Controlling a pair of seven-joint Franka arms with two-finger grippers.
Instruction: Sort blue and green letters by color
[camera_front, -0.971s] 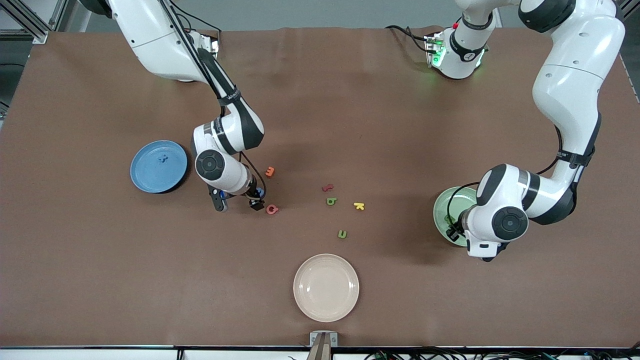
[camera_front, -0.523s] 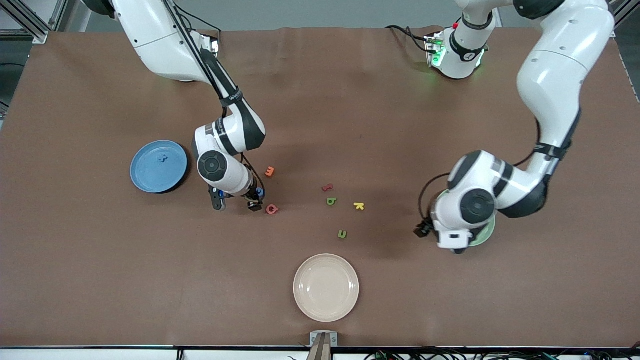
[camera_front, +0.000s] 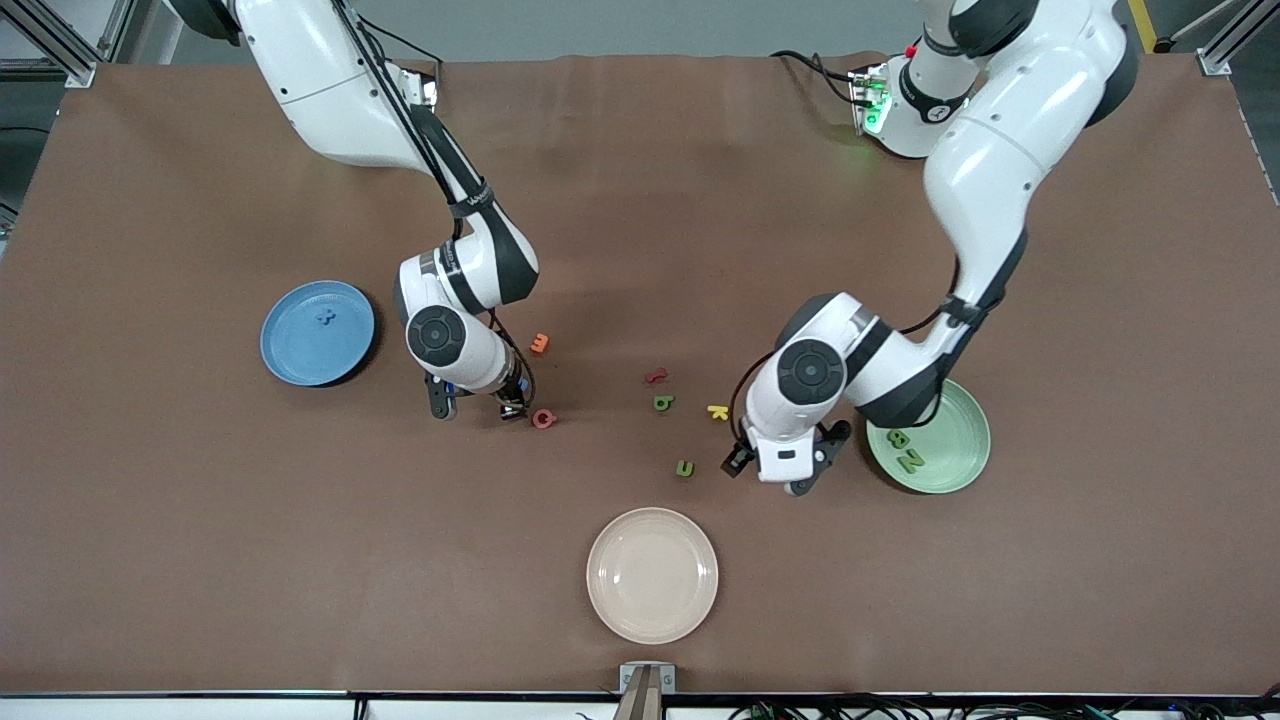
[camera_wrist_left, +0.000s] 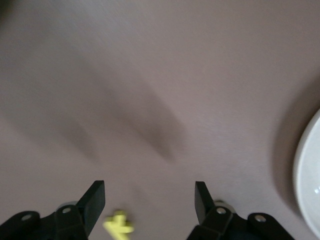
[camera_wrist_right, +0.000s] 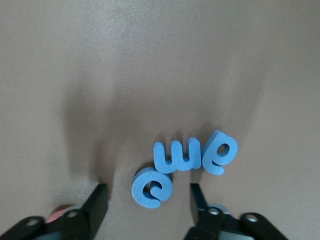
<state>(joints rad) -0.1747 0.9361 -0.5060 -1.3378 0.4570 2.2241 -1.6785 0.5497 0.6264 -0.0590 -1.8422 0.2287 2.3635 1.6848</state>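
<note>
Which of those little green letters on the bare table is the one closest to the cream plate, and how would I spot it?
Start at the cream plate, which lies nearest the front camera. Just farther from the camera than its rim, on the brown table, lies a small olive green letter shaped like a u. The other loose green letter lies farther off, between a red letter and a yellow one; the u lies alone.

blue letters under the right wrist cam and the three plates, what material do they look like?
Blue letters: likely foam, with thick slabs, soft rounded edges, a matte and slightly grainy face and no glare. Blue plate, green plate and cream plate: probably hard plastic or melamine, smooth with a faint sheen and a moulded raised rim; glazed ceramic can't be ruled out from looks alone.
</note>
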